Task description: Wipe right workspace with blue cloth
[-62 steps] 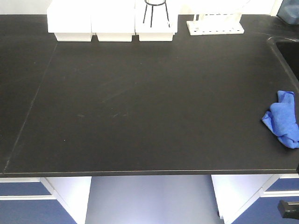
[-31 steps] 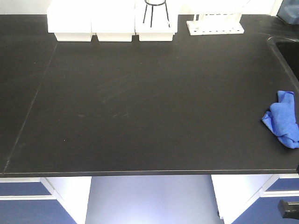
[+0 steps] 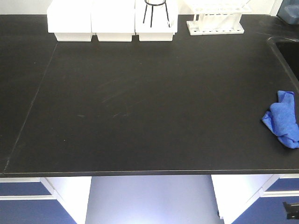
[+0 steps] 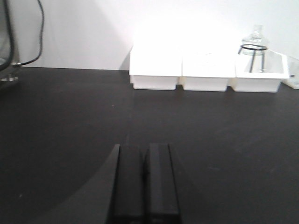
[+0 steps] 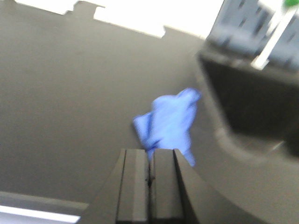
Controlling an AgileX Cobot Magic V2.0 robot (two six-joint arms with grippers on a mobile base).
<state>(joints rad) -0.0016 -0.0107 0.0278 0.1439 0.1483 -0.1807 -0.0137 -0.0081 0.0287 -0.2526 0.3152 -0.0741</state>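
Note:
The blue cloth [image 3: 281, 119] lies crumpled on the black worktop [image 3: 149, 102] near its right edge, just in front of the sink. In the right wrist view the cloth [image 5: 170, 119] lies just beyond the tips of my right gripper [image 5: 150, 151], which is shut and empty and hovers short of it. My left gripper [image 4: 144, 148] is shut and empty, well above bare black worktop [image 4: 70, 121] on the left side. Of the grippers, the front view shows only a dark part [image 3: 290, 209] at the bottom right corner.
A recessed black sink [image 3: 287, 51] sits at the right rear, also in the right wrist view [image 5: 247, 102]. Three white bins [image 3: 112, 21] with a black tripod ring [image 3: 155, 9] and a white test-tube rack [image 3: 216, 23] line the back edge. A cable [image 4: 39, 32] hangs at far left.
The dark part at the bottom right corner of the front view has slipped further out of frame. The cloth has not moved.

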